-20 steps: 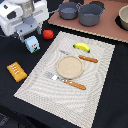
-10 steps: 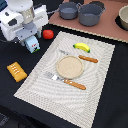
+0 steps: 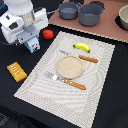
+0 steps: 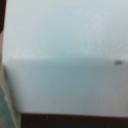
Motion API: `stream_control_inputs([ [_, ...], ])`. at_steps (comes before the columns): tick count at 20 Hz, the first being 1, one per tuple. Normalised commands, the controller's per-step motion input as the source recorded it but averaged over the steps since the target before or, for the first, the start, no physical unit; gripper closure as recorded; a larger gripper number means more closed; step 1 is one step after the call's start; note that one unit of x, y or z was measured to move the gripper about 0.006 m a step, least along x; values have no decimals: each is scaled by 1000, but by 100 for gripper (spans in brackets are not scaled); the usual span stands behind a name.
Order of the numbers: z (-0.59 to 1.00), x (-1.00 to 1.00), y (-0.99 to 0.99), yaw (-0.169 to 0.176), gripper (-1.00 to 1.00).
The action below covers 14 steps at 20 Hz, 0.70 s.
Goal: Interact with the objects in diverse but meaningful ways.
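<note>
The white-and-light-blue carton (image 3: 33, 45) sits on the black table just off the placemat's far corner, at the exterior view's left. My gripper (image 3: 32, 40) is directly over it, with the fingers down around its top. The wrist view is filled by a pale blue-white face of the carton (image 4: 65, 55), very close, and no fingertips show. A red tomato-like fruit (image 3: 47, 34) lies just beside the carton. The yellow banana (image 3: 82, 47) rests on the placemat. The golden-orange bread loaf (image 3: 17, 71) lies on the black table left of the mat.
A striped placemat (image 3: 95, 85) holds a round tan plate (image 3: 69, 66), a wooden-handled fork (image 3: 67, 81) and a knife (image 3: 87, 59). Two grey pots (image 3: 80, 11) stand on a brown board at the back. A bowl (image 3: 123, 17) is at the far right edge.
The arm has moved a little lower over the carton. The carton and the other objects have stayed in place.
</note>
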Motion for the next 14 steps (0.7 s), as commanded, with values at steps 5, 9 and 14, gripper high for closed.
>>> stream_control_inputs([
  [5, 1000, 458, -693, -69, 100],
  [9, 961, 665, -751, -55, 100],
  [14, 662, 708, -785, -41, 100],
])
